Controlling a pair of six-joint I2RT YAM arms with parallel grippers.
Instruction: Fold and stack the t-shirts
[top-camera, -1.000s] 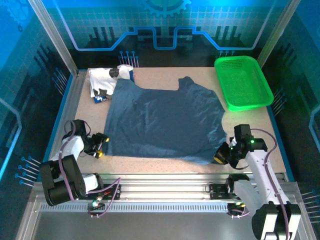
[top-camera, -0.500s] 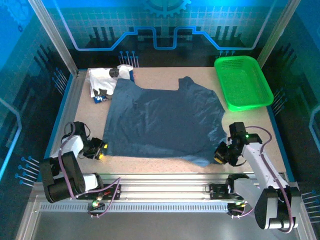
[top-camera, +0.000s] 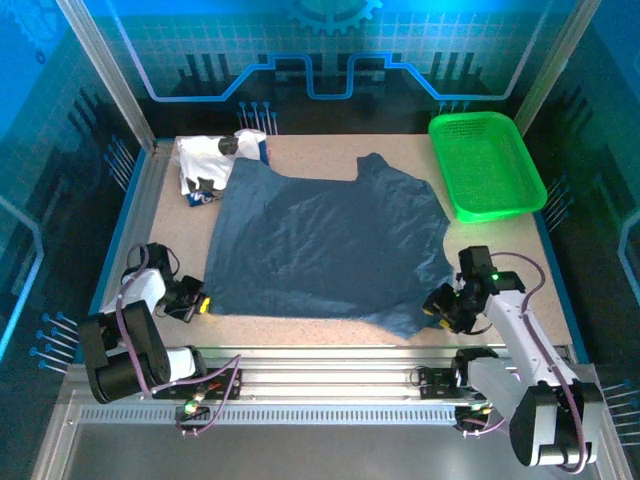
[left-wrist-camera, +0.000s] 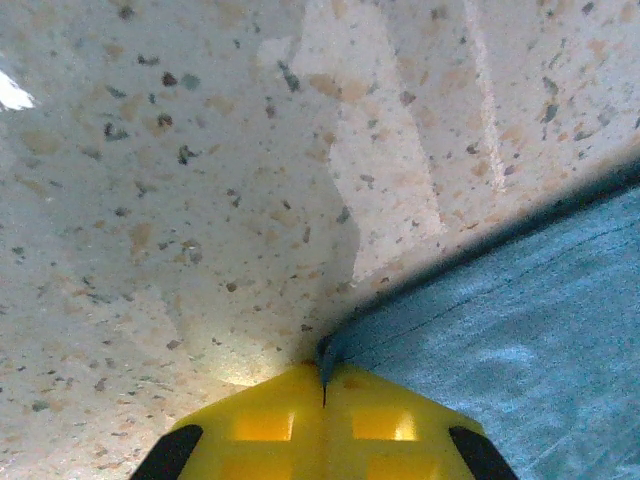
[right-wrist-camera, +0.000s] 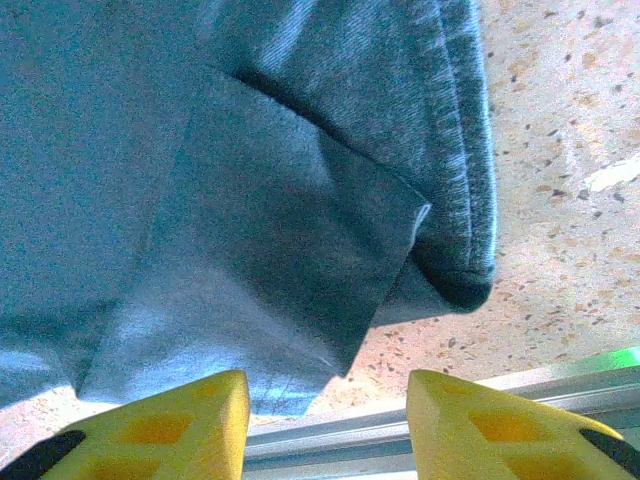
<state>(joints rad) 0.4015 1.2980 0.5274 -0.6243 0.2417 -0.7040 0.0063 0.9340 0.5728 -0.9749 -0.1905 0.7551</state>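
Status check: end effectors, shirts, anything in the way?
Left end effector shut on blue shirt's corner. Right end effector open at its hem. White shirt bunched far left. Green basket far right, off the cloth.

You've got a plain slate-blue shirt (top-camera: 325, 245), a white shirt (top-camera: 200, 158) printed black and blue, a green basket (top-camera: 487, 160), a speckled beige table (top-camera: 310, 150).

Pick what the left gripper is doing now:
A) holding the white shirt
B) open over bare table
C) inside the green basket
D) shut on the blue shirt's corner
D: in the left wrist view, the left gripper has its yellow jaws pressed together on the corner of the slate-blue shirt.
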